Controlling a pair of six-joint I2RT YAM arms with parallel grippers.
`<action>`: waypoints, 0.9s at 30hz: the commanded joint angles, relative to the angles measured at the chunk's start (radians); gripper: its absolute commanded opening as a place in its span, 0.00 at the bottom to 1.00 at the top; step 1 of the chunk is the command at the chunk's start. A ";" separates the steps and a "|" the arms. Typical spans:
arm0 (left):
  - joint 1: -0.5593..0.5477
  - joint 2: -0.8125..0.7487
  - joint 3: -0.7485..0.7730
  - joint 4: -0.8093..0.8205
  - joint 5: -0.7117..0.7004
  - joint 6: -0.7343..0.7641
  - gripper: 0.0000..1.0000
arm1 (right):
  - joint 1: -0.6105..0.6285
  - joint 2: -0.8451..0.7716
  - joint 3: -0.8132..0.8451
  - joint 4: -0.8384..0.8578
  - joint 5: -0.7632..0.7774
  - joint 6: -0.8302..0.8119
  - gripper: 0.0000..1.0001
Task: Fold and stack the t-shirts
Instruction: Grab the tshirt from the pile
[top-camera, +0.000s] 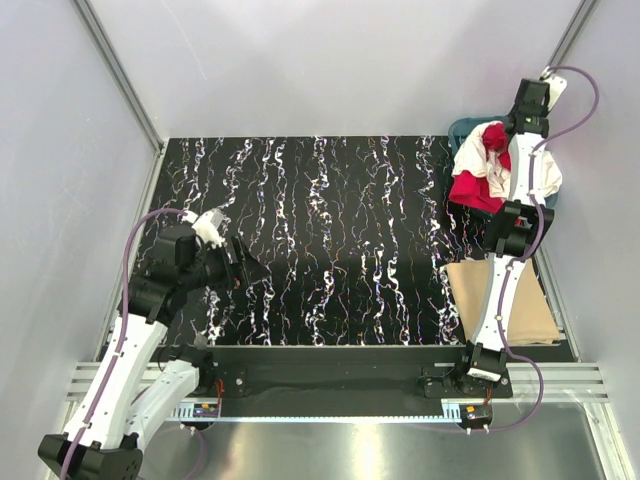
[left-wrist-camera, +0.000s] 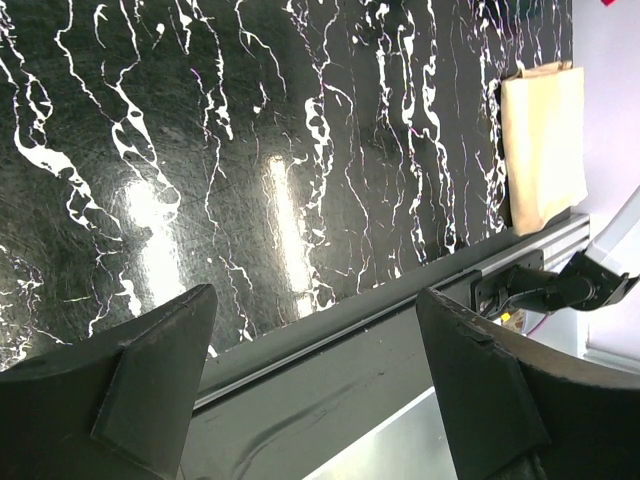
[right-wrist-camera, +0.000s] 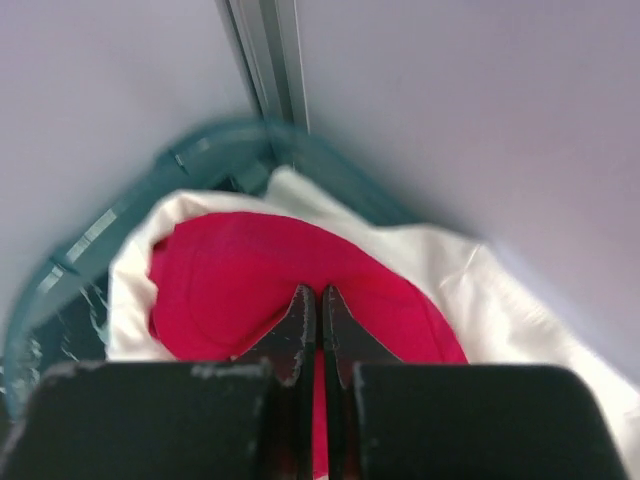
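Observation:
A red t-shirt (top-camera: 476, 188) and a white t-shirt (top-camera: 546, 176) lie crumpled in a teal bin (top-camera: 462, 128) at the far right corner. My right gripper (top-camera: 514, 126) is over the bin. In the right wrist view it (right-wrist-camera: 319, 291) is shut, with a strip of the red t-shirt (right-wrist-camera: 230, 280) pinched between the fingers; the white t-shirt (right-wrist-camera: 500, 295) surrounds the red one. A folded tan t-shirt (top-camera: 500, 300) lies flat at the near right, also in the left wrist view (left-wrist-camera: 545, 140). My left gripper (top-camera: 250, 268) is open and empty (left-wrist-camera: 312, 295) above the table's near left edge.
The black marbled tabletop (top-camera: 330, 230) spans the middle. An aluminium rail (top-camera: 340, 355) runs along the near edge. Grey walls with metal frame posts (top-camera: 120, 70) enclose the table. The bin's rim (right-wrist-camera: 95, 235) sits against the corner post.

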 joint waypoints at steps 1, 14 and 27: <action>-0.011 0.003 0.034 0.048 0.013 0.023 0.86 | -0.006 -0.176 0.094 0.193 0.097 -0.073 0.00; -0.035 0.001 0.041 0.030 0.019 0.024 0.86 | -0.023 -0.197 0.120 0.510 0.047 -0.032 0.00; -0.037 0.033 0.070 0.019 0.004 0.027 0.86 | -0.024 -0.361 0.121 0.669 0.013 0.189 0.00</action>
